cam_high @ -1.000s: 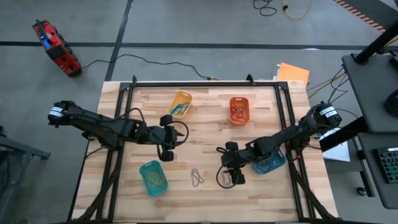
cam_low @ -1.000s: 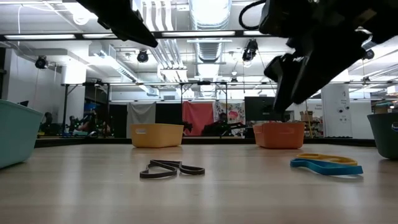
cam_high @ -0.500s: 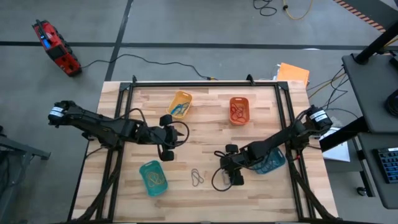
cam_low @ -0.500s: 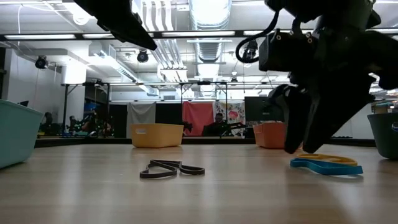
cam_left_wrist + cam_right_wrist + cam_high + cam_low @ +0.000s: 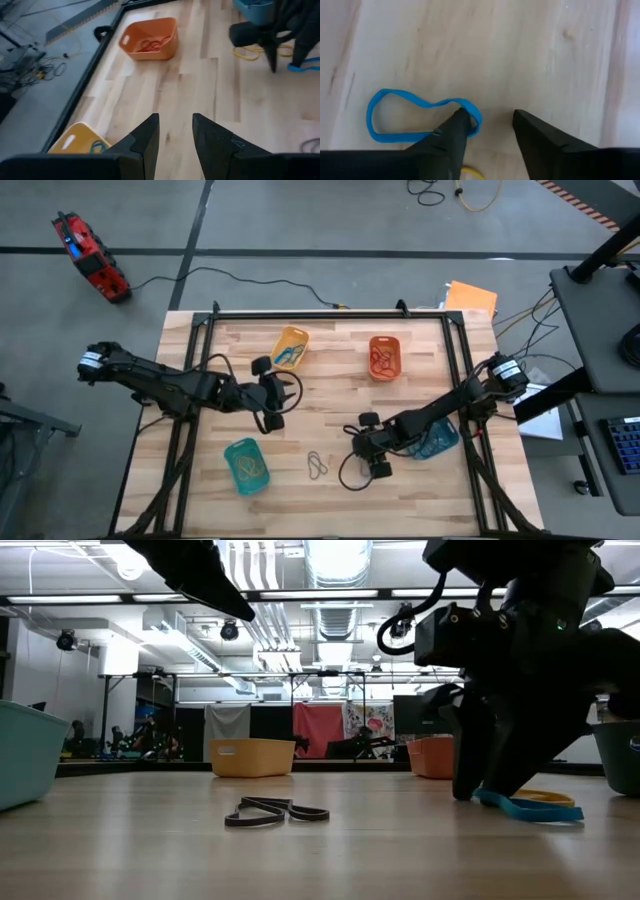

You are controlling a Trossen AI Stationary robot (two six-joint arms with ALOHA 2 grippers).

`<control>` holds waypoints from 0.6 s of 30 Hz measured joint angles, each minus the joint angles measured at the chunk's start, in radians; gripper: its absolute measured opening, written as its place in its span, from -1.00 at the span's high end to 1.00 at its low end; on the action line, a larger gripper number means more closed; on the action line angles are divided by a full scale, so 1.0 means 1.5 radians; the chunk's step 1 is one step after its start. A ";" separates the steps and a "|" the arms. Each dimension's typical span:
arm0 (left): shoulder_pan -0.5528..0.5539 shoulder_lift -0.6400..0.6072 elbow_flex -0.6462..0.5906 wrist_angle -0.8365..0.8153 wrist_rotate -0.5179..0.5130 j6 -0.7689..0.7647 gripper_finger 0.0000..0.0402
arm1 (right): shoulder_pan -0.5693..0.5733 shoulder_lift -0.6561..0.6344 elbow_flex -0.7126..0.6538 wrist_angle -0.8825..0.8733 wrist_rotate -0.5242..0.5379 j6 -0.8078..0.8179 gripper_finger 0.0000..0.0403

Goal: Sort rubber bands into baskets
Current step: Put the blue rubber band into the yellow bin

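Note:
A blue rubber band (image 5: 420, 120) lies flat on the wood at the table's right middle, with a yellow band (image 5: 530, 796) just behind it. My right gripper (image 5: 490, 125) is down at the table, open and slanting downward. One finger tip (image 5: 461, 119) covers the blue band's end and the other stands on bare wood beside it. My left gripper (image 5: 175, 127) hangs open above the table's left middle, holding nothing. Grey bands (image 5: 317, 465) lie near the front centre. The baskets are yellow (image 5: 290, 347), orange (image 5: 384, 357), teal-green (image 5: 246, 465) and blue-teal (image 5: 437, 443). My right gripper comes from above, slanting down, with one fingertip (image 5: 461, 119) over the blue band's end loop (image 5: 476, 120). The tip hides the spot, so I cannot tell whether it touches the band. The band lies flat on the table.
The blue-teal basket sits partly under my right arm. Bands lie inside the yellow, orange and teal-green baskets. A black frame (image 5: 205, 330) runs along the table's far and side edges. Bare wood lies between the two grippers.
My right gripper has come down to the table at the blue band and tipped more steeply. My left gripper has swung a little toward the far edge without changing place.

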 joint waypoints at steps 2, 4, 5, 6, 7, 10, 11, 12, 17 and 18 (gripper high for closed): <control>0.000 0.000 0.000 0.000 -0.010 -0.001 0.49 | 0.000 0.001 0.000 0.000 0.007 -0.006 0.35; 0.000 0.000 0.000 0.000 -0.010 -0.002 0.49 | 0.000 0.001 0.000 0.000 0.010 -0.007 0.49; 0.000 0.000 0.000 0.000 -0.010 -0.005 0.49 | 0.000 0.001 0.000 -0.001 0.011 -0.007 0.57; 0.000 0.000 0.000 0.000 -0.010 -0.007 0.49 | -0.001 0.001 0.000 -0.001 0.013 -0.007 0.66; 0.000 0.000 0.000 0.000 -0.010 -0.009 0.49 | -0.001 0.001 -0.001 -0.001 0.013 -0.008 0.74; 0.000 0.000 0.000 0.000 -0.010 -0.013 0.49 | -0.001 -0.001 -0.001 -0.001 0.018 -0.012 0.92; 0.000 0.000 0.000 0.000 -0.010 -0.013 0.49 | -0.001 -0.003 -0.001 -0.001 0.022 -0.013 0.93; 0.000 0.000 0.000 0.000 -0.010 -0.014 0.49 | -0.001 -0.005 -0.001 -0.001 0.028 -0.014 0.93; 0.000 0.000 -0.009 0.021 0.007 -0.024 0.49 | 0.000 -0.035 -0.005 -0.005 0.068 -0.027 0.94; 0.000 0.000 -0.014 0.027 0.022 -0.027 0.49 | 0.000 -0.045 -0.005 -0.002 0.080 -0.036 0.94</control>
